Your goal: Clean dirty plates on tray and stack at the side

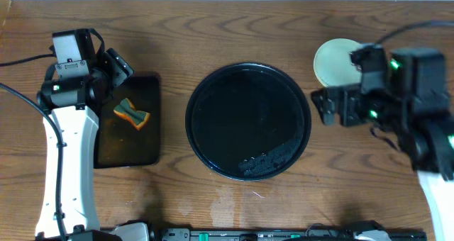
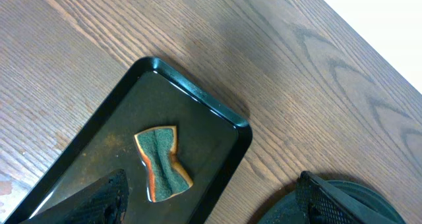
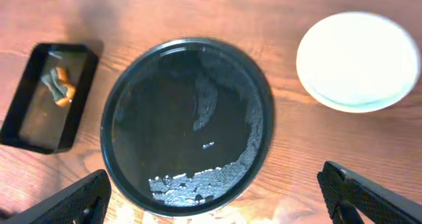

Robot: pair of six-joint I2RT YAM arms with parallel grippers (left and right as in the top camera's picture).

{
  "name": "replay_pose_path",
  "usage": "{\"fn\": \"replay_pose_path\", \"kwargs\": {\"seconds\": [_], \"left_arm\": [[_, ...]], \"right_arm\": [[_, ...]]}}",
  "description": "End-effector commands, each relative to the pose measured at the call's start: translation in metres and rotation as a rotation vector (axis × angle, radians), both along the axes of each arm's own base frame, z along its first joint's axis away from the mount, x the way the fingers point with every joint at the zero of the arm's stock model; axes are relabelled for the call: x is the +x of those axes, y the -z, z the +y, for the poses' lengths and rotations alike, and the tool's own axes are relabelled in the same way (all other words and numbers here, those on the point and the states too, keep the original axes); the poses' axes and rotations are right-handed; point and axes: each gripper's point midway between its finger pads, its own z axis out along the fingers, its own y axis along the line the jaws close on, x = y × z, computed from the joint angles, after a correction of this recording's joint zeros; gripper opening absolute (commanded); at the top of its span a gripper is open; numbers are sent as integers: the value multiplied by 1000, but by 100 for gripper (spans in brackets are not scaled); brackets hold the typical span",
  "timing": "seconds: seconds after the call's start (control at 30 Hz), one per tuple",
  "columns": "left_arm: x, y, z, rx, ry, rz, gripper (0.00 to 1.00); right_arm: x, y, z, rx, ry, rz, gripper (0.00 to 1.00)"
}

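Note:
The large round black tray (image 1: 248, 120) sits at the table's middle with no plates on it; it also shows in the right wrist view (image 3: 188, 125). A stack of pale plates (image 1: 333, 62) rests on the wood to the tray's right, partly hidden by the right arm, and shows top right in the right wrist view (image 3: 356, 59). My right gripper (image 3: 217, 197) is open and empty, high up by the tray's right side. My left gripper (image 2: 211, 201) is open and empty above the rectangular tray.
A small rectangular black tray (image 1: 131, 138) at the left holds an orange-and-green sponge (image 1: 132, 113), seen in the left wrist view too (image 2: 161, 161). The brown wood-grain tabletop (image 1: 234, 191) surrounds both trays.

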Motion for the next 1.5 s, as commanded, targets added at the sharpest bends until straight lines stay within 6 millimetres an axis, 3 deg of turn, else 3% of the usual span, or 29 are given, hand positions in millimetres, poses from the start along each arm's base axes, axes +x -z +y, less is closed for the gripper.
{"fn": "replay_pose_path", "kwargs": {"seconds": [0.0, 0.23, 0.57, 0.77, 0.93, 1.47], "left_arm": [[0, 0, 2, 8, 5, 4, 82], [0, 0, 2, 8, 5, 4, 82], [0, 0, 2, 8, 5, 5, 82], [0, 0, 2, 8, 5, 5, 82], [0, 0, 2, 8, 5, 5, 82], [0, 0, 2, 8, 5, 5, 82]], "right_arm": [[-15, -9, -19, -73, 49, -52, 99], [-49, 7, -42, -85, 126, -132, 99], [-54, 57, -57, -95, 164, -494, 99], [-60, 89, -57, -79, 171, -603, 99], [-58, 109, -57, -67, 175, -684, 99], [-31, 127, -56, -37, 189, -898, 99]]}}
